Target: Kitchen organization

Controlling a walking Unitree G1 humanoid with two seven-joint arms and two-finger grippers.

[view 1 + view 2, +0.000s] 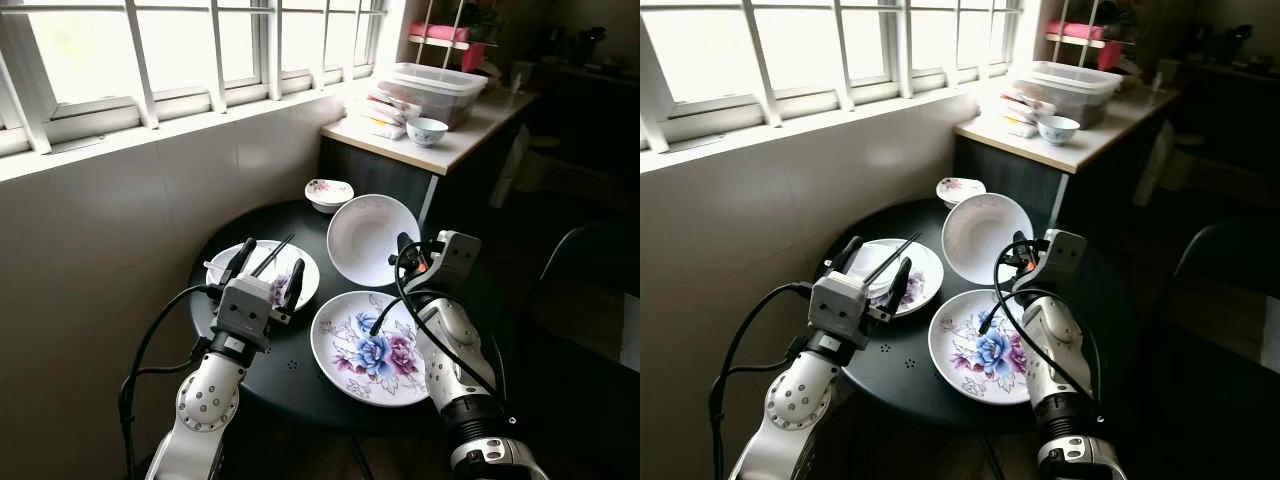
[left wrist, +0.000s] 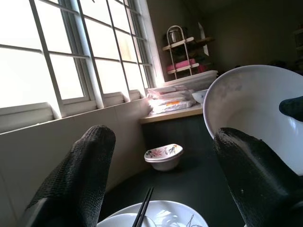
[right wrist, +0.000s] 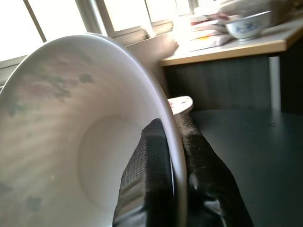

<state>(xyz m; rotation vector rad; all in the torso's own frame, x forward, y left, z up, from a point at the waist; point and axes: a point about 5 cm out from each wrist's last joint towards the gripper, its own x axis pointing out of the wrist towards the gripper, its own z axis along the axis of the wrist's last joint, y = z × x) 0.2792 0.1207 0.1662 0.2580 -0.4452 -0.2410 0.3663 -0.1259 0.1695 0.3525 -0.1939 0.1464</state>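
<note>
Round black table point(image 1: 300, 375) under the window: right gripper point(image 3: 173, 184) pinches the white bowl point(image 1: 372, 238) rim, tilted. Left gripper point(image 1: 266, 272) spread wide, empty. Next, judged: stacking it.

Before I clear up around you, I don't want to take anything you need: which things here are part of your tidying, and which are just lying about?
In use: white bowl in the right tool; flowered plate; plate with chopsticks; small bowl; left tool.

Lying about: plastic tubs, blue bowl on the counter.

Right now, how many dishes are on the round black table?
4: a chopstick plate by the left end effector, a floral plate, a small bowl, and a large bowl tilted in the right end effector.
</note>
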